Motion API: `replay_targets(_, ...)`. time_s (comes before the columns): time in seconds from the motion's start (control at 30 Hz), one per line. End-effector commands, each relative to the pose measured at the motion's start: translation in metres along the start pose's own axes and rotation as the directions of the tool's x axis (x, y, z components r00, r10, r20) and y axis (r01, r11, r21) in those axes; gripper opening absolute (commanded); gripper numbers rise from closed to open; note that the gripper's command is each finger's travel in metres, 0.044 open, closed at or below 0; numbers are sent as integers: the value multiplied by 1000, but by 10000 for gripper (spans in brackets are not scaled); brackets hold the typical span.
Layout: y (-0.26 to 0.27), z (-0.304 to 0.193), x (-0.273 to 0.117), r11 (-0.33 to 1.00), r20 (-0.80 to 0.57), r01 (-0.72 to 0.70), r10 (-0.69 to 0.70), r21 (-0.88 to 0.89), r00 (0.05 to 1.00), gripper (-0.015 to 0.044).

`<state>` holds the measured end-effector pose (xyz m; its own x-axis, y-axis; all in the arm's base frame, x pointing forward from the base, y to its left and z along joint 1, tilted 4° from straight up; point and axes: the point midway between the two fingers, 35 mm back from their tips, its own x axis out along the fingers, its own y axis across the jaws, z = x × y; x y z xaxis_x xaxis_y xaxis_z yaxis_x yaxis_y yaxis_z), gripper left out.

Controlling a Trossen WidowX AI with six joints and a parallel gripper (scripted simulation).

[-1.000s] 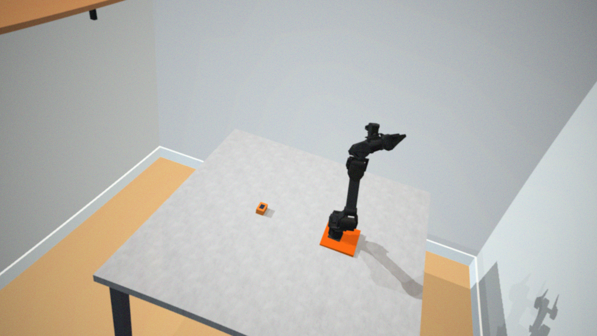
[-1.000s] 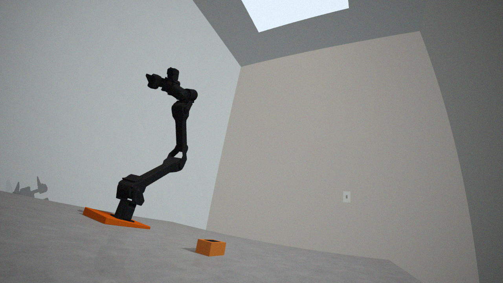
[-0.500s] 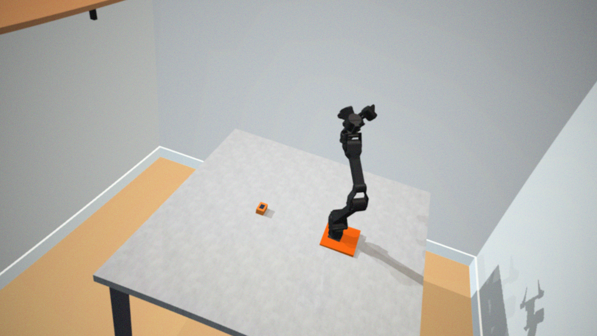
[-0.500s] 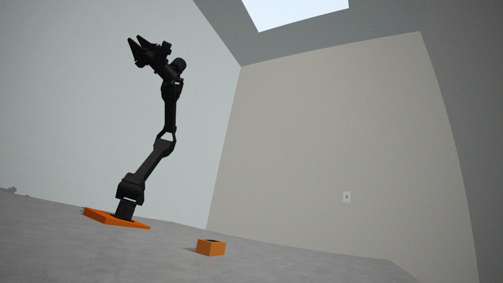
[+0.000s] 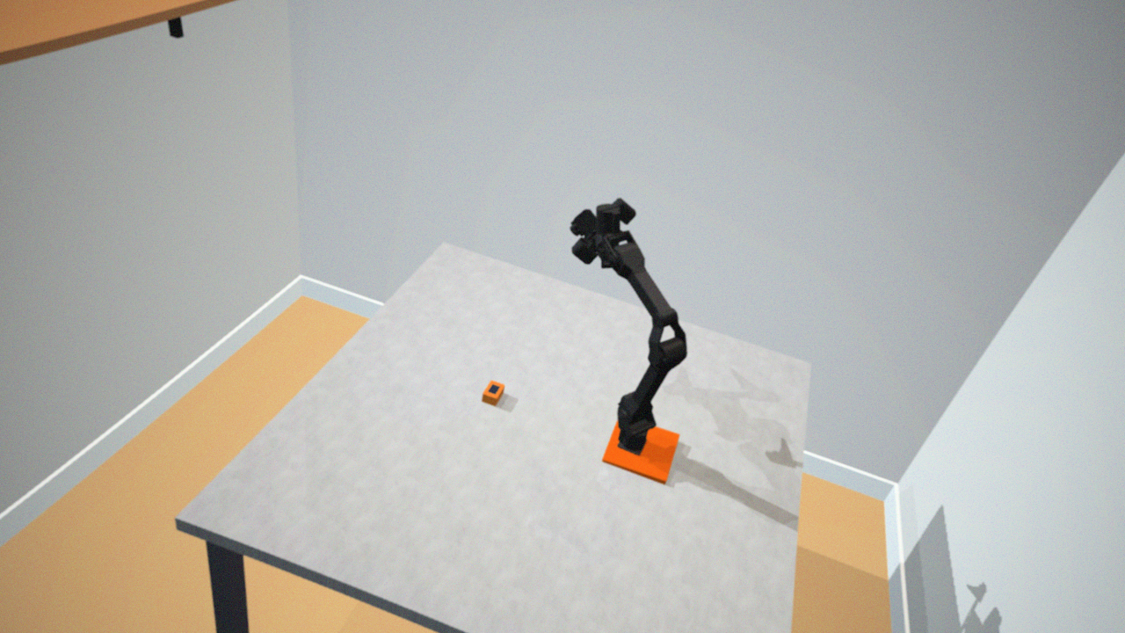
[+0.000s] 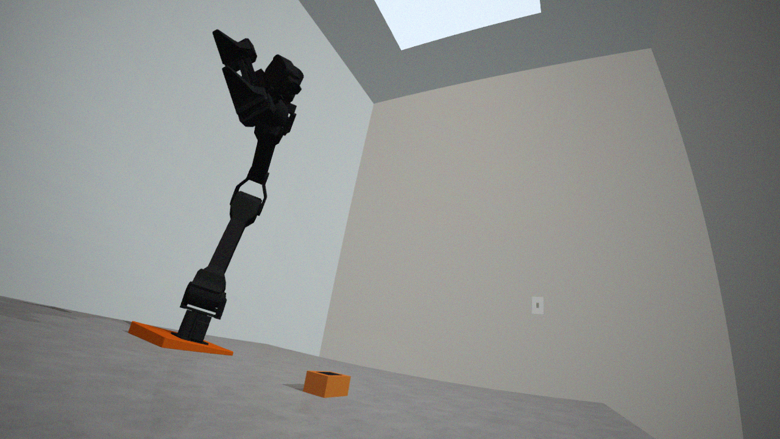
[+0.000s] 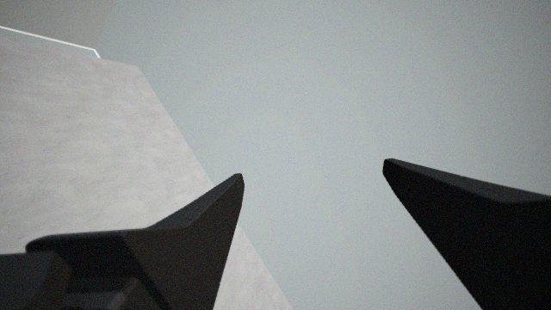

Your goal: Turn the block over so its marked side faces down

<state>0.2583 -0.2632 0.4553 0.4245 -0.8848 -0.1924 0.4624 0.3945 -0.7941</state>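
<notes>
From where I stand, the small orange block [image 5: 487, 397] [image 6: 337, 386] sits flat on the pale grey worktop [image 5: 377, 472] [image 6: 136, 392] [image 7: 86, 129], with its dark square mark [image 5: 494, 389] [image 6: 329, 373] facing up, so the block is not turned over as the task asks. It rests well apart from the orange base plate [image 5: 660, 466] [image 6: 142, 331], which lies flat on the same worktop and bears the foot of the black arm [image 5: 651, 294] [image 6: 228, 240]. The arm rises tall from that plate, leaning a little, and carries the pincer [image 5: 580, 236] [image 6: 219, 49] [image 7: 310, 172] high above the worktop, far from the block. The pincer's two fingers stand wide apart with nothing between them; the exterior view shows their tips pointing upward and off to one side, away from the block. In the wrist view the two dark, tapering fingers frame a stretch of plain wall [image 7: 310, 86], with the worktop slanting away on one side, and the block lies outside that view. A shadow [image 5: 731, 491] stretches over the worktop from beside the base plate. Behind, I see a small pale wall plate [image 6: 537, 299] on the beige wall [image 6: 463, 218], and a bright opening [image 6: 463, 21] overhead.
</notes>
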Motion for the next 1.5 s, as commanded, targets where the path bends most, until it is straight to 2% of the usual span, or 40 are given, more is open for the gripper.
replay_targets(0.0, 52, 16, 10, 987, 19, -161, 161, 5, 987, 440)
replay_targets(0.17, 136, 35, 10, 919, 14, -394, 394, 3, 919, 440)
replay_targets(0.27, 169, 39, 6, 877, -1, -480, 480, 2, 877, 440)
replay_targets(0.37, 218, 42, -4, 795, -43, -607, 607, 6, 794, 440)
replay_targets(0.63, 339, 30, -59, 519, -238, -852, 838, 68, 491, 440)
replay_targets(0.83, 410, -1, -121, 329, -448, -927, 866, 179, 221, 440)
replay_targets(0.9, 421, -8, -135, 300, -494, -931, 854, 208, 165, 440)
replay_targets(1.47, 468, -28, -129, 296, -500, -931, 852, 212, 157, 440)
